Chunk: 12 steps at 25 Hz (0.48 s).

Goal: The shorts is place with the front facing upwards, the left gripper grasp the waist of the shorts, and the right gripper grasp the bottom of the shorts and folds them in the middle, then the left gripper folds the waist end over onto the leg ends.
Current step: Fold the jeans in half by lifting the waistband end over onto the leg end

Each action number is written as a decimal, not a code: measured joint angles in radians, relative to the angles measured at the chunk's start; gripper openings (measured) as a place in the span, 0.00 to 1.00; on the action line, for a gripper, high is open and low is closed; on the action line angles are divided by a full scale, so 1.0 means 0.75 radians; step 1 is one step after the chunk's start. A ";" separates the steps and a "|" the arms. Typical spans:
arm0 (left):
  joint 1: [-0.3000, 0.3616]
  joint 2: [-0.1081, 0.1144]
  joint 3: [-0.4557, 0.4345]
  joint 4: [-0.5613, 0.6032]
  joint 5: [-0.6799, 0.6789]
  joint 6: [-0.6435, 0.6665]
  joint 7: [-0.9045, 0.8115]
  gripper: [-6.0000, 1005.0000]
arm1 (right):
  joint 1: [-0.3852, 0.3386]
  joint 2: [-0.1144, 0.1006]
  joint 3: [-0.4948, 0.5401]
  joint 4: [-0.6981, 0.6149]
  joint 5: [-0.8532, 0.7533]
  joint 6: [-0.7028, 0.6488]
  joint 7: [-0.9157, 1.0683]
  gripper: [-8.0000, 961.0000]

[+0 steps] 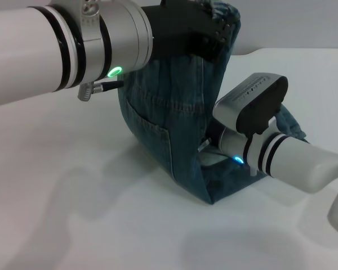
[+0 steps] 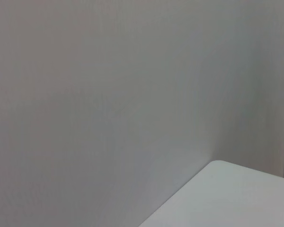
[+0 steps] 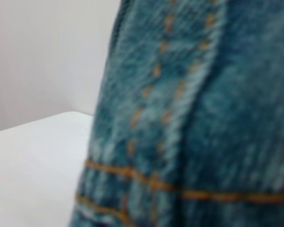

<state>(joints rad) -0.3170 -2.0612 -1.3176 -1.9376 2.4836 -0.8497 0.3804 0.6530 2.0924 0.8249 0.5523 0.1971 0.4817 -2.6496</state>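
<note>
The blue denim shorts [image 1: 169, 112] hang upright over the white table [image 1: 73, 214], with a stitched pocket facing me. My left gripper [image 1: 217, 34], on the arm with the green light, is shut on the puckered waist [image 1: 228, 17] and holds it high at the top of the head view. The lower end of the shorts rests on the table. My right gripper [image 1: 211, 147], on the arm with the blue light, reaches into that lower part, and the fabric hides its tips. The right wrist view is filled by denim [image 3: 203, 118] with orange stitching. I cannot pick out the leg ends.
More denim [image 1: 293, 126] shows behind the right arm. The table's rounded far corner [image 2: 217, 165] and a plain grey wall [image 2: 109, 94] fill the left wrist view. Bare tabletop [image 3: 33, 156] lies beside the hanging cloth.
</note>
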 joint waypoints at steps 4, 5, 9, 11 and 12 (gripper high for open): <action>-0.001 0.000 -0.001 0.001 0.000 0.001 0.000 0.10 | -0.054 0.000 0.073 -0.010 0.000 0.000 -0.048 0.01; 0.000 0.001 -0.005 -0.001 0.000 0.002 0.000 0.10 | -0.092 -0.004 0.141 -0.021 -0.004 0.000 -0.077 0.01; -0.002 0.003 -0.006 -0.002 0.000 0.002 0.000 0.11 | -0.158 -0.019 0.254 -0.026 -0.024 0.009 -0.106 0.01; -0.002 0.003 -0.007 0.001 0.000 0.003 0.013 0.11 | -0.203 -0.025 0.345 -0.022 -0.062 0.015 -0.124 0.01; -0.002 0.002 -0.006 0.003 0.000 0.006 0.014 0.11 | -0.235 -0.027 0.420 -0.017 -0.111 0.023 -0.134 0.01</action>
<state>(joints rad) -0.3183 -2.0594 -1.3218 -1.9354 2.4836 -0.8452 0.3913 0.4764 2.0724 1.1400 0.5394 0.1141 0.4990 -2.7498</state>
